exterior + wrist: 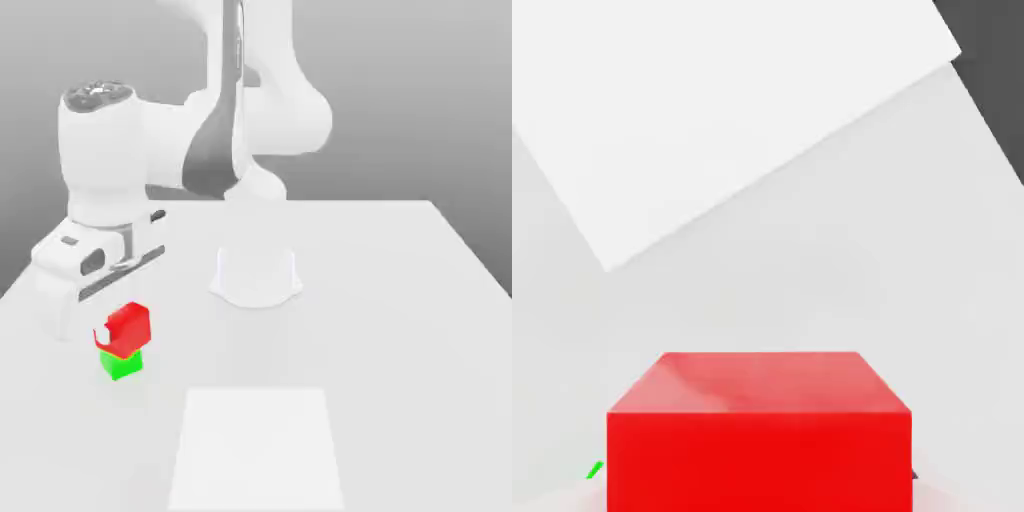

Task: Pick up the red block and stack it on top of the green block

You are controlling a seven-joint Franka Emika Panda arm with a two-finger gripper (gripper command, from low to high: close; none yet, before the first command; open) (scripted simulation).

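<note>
Nearest the camera in the exterior view, a pale rectangular sheet [256, 445] lies flat on the white tabletop [420, 330]; the hand view shows the same sheet [712, 110] as a lighter tilted patch, with a dark area off the tabletop edge at one corner. Behind it, toward the exterior view's left, green block [122, 364] sits on the tabletop with the red block [128, 325] directly on top, touching, slightly rotated and offset so green corners peek out beneath. In the hand view the red block [759, 430] is big and close, with just a sliver of the green block [594, 469] at its lower edge. The claw [118, 335] is down around the red block, a white fingertip [101, 335] visible against its side on the exterior view's left; looks closed on the block, other finger hidden behind it. The white hand and wrist rise above the stack. Farther back, near the middle, the arm's round white base [256, 275] stands on the tabletop, well apart from the blocks. Grey backdrop behind.
</note>
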